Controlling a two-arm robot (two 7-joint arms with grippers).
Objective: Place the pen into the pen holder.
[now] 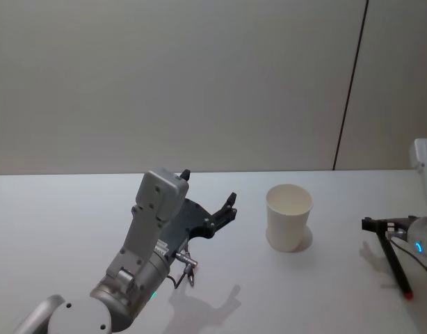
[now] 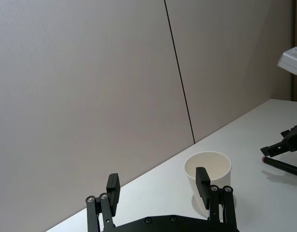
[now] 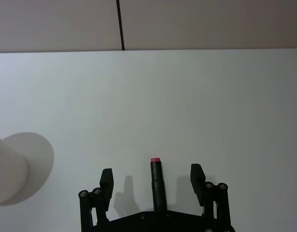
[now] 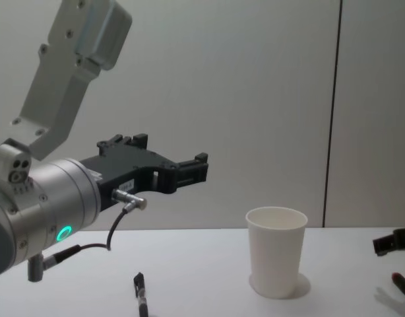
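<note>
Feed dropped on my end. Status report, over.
Right pincer open, straddling pen lying on table. Left pincer open, empty, raised left of pen holder. Nothing between pen and pen holder.

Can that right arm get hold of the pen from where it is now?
Probably yes. The right tool is open, with the pen lying between its fingers on the table, and nothing stands in the way. The pen holder is off to one side.
</note>
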